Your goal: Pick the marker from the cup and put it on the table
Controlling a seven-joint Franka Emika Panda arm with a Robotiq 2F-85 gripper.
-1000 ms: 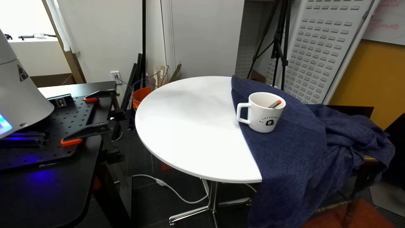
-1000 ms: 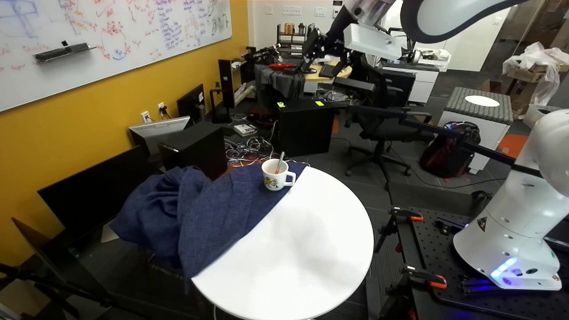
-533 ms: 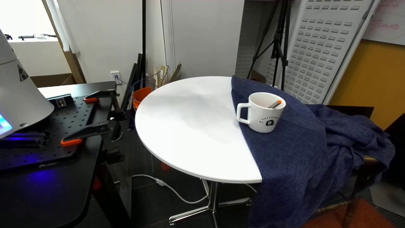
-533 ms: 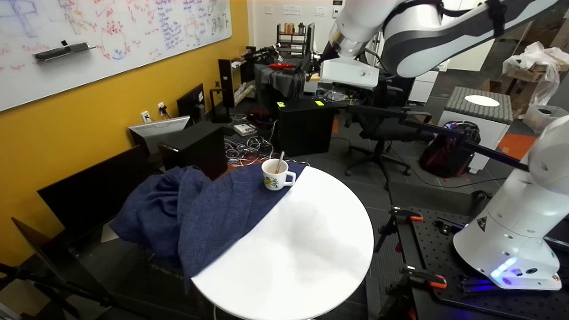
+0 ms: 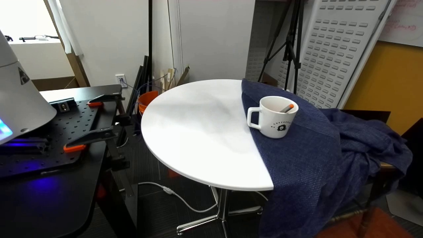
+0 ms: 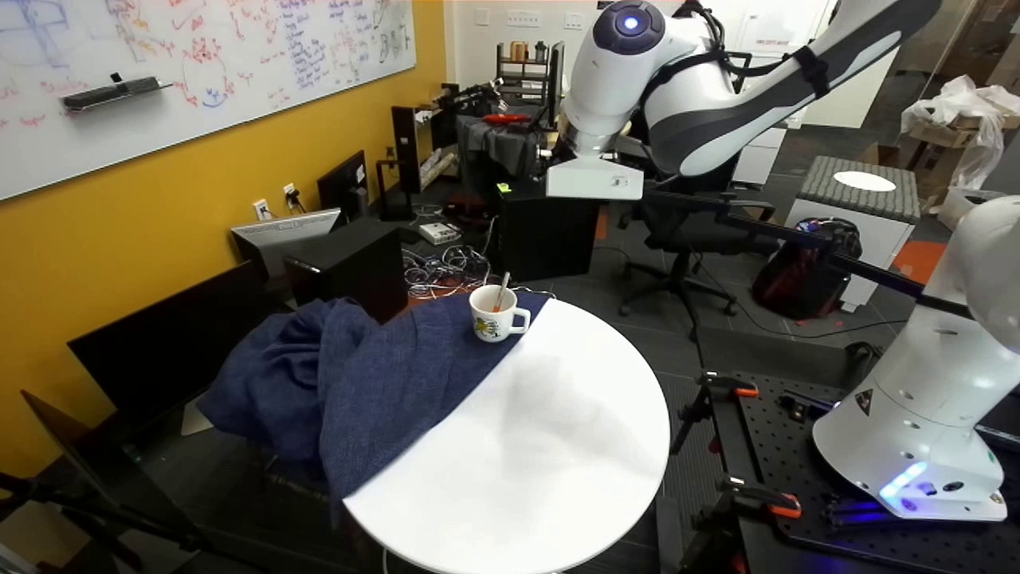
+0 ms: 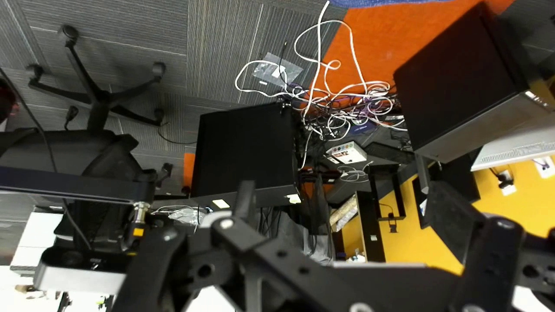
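The white cup (image 5: 274, 127) stands upright on the dark blue cloth (image 5: 304, 155) that covers part of the round white table (image 5: 198, 132). The cup also shows in an exterior view (image 6: 488, 326), with its handle toward the bare white half. The marker (image 5: 287, 108) leans inside the cup, its orange-red end below the rim in that view; its grey end sticks up in an exterior view (image 6: 504, 288). My gripper (image 7: 340, 195) is open and empty in the wrist view, fingers wide apart. It is high above and beyond the cup, mostly hidden behind the white wrist bracket (image 6: 595, 178). Cup and marker are out of the wrist view.
The black workbench (image 5: 43, 185) with clamps carries the arm's base. A black computer case (image 6: 546, 235), loose cables (image 6: 446, 267) and an office chair (image 6: 685, 231) are on the floor beyond the table. A tripod (image 5: 290, 43) stands behind the table.
In an exterior view the arm's wrist has moved down and left, toward the cup's side, and turned so its bracket is nearly level. The cup and marker have not moved.
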